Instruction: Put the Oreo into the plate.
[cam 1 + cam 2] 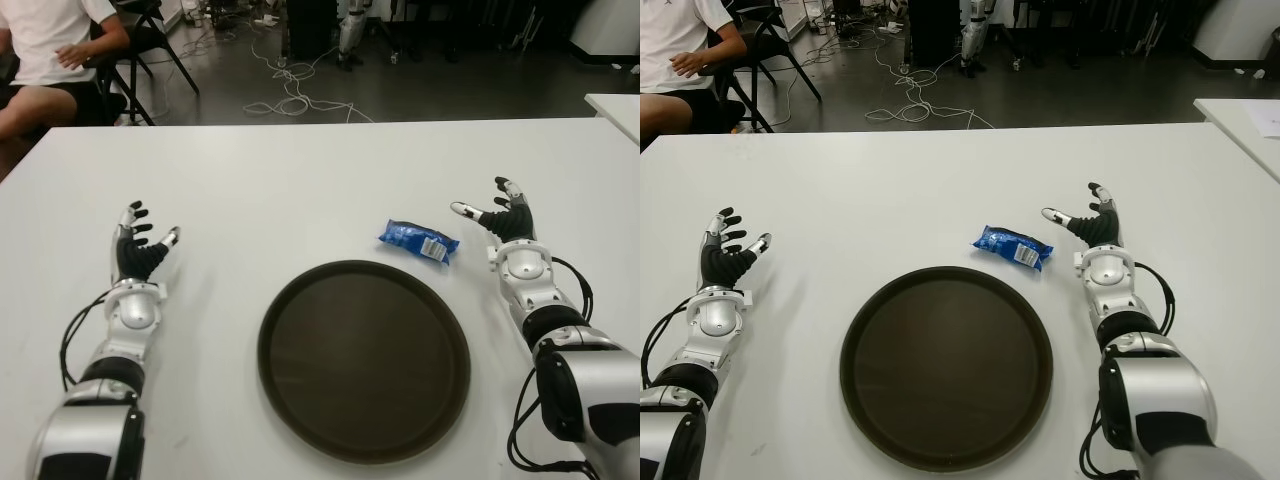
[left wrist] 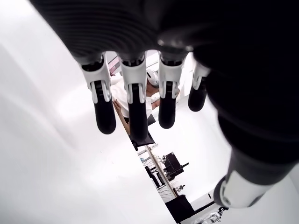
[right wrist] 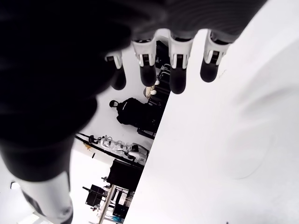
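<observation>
The plate is sitting closest to us, bare and dark, with the Oreo lying just beyond its far right rim on the table. Our right hand is hovering just right of the pack, fingers spread and holding nothing; we are judging it best to close across the pack's short width. Our left hand is showing left of the plate, spread too. The pack is looking blue, crinkly, slightly angled

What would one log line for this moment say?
step: not started | Oreo packet: on table, beside plate, between it and right hand | plate: bare | right hand: open | left hand: open, left of plate
</observation>
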`<state>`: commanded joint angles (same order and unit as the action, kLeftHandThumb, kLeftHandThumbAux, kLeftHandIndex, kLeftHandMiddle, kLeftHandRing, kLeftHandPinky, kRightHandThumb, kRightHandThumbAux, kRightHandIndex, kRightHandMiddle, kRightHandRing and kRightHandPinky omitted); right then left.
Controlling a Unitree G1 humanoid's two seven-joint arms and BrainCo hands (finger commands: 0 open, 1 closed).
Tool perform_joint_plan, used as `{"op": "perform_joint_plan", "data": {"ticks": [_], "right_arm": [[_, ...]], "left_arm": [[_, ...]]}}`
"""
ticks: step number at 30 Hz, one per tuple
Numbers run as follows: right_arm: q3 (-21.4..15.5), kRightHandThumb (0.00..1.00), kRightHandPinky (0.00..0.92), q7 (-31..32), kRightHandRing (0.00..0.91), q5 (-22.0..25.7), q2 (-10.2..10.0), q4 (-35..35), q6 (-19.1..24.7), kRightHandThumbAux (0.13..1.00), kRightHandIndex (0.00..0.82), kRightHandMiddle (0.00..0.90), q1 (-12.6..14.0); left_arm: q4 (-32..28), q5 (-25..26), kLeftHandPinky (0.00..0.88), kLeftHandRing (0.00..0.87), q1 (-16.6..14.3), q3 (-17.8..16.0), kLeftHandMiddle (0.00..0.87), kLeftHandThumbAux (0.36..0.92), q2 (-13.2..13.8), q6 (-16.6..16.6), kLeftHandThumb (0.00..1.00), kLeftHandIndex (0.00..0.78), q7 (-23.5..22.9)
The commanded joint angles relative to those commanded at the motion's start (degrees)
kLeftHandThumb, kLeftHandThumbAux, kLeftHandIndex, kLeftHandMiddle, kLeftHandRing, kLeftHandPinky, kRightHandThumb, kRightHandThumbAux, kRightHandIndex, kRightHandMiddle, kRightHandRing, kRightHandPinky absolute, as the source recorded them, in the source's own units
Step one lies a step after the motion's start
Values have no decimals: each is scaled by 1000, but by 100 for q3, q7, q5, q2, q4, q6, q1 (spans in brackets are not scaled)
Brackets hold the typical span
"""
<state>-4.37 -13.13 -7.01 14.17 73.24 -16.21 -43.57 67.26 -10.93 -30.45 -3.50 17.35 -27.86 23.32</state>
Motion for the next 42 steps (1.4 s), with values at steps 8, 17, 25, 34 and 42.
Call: {"op": "perform_joint_plan", "data": {"ticks": [8,17,25,34,42], "right_arm": [[-11,0,85,10,103,21,5,0,40,763,129,107,-17],[2,0,85,24,94,7,12,-7,-11,751,131,106,3],[11,0,80,32,91,3,13,-5,-12,761,142,98,9],[-45,0,75,47,92,58,0,-6,-37,753,140,100,10],[-28,0,70,63,82,33,8,-1,-30,766,119,92,18]], "left_arm": [[-9,-44,255,222,-4,31,194,712,15,8,231,103,41],[-22,-91,217,204,9,52,180,718,9,-13,231,95,103],[-9,-12,253,217,5,-2,187,718,-13,-5,250,98,33],[5,-6,250,216,-2,0,186,701,4,20,226,96,-11],[12,-10,239,210,-2,-1,185,692,7,19,220,96,-23]]}}
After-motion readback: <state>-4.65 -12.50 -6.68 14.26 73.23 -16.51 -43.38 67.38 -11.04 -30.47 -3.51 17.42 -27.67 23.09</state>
